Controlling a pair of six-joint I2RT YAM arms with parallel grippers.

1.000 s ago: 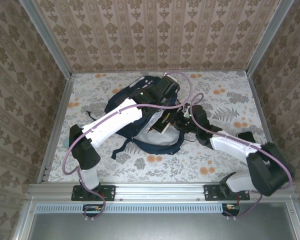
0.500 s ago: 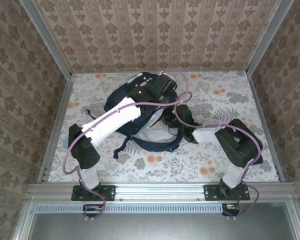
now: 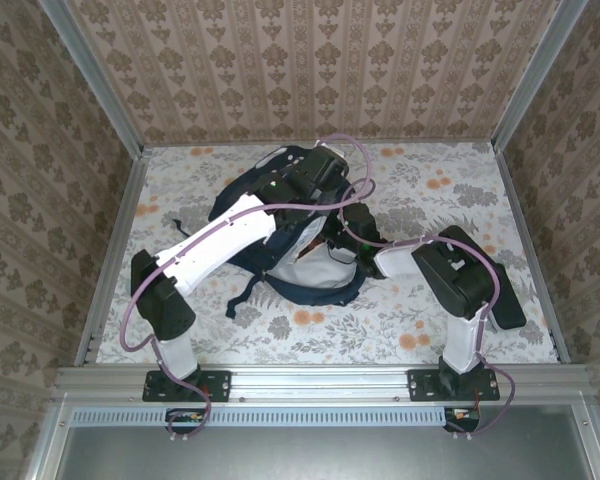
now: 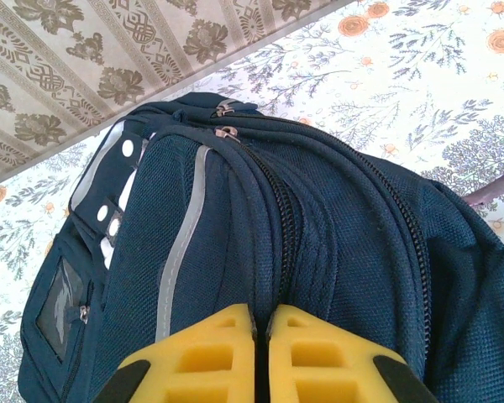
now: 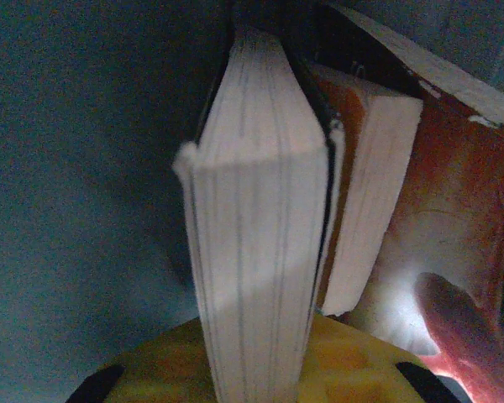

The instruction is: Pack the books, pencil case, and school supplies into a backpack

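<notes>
since the right gripper (image 5: 252, 357) is clamped on a book (image 5: 252, 210) inside the backpack (image 4: 336, 252) near the far edge of the table (image 3: 430, 170), it might jam against the orange book (image 5: 370, 193) if the left gripper (image 4: 260, 357), pinched shut on its fabric, slips.

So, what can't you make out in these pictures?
- Top view: the opening of the backpack is hidden under both arms.
- Right wrist view: the held book shows only page edges, its cover unseen; the reddish shape at bottom right is too blurred to name.
- Left wrist view: the left end effector is cut off by the bottom edge.
</notes>
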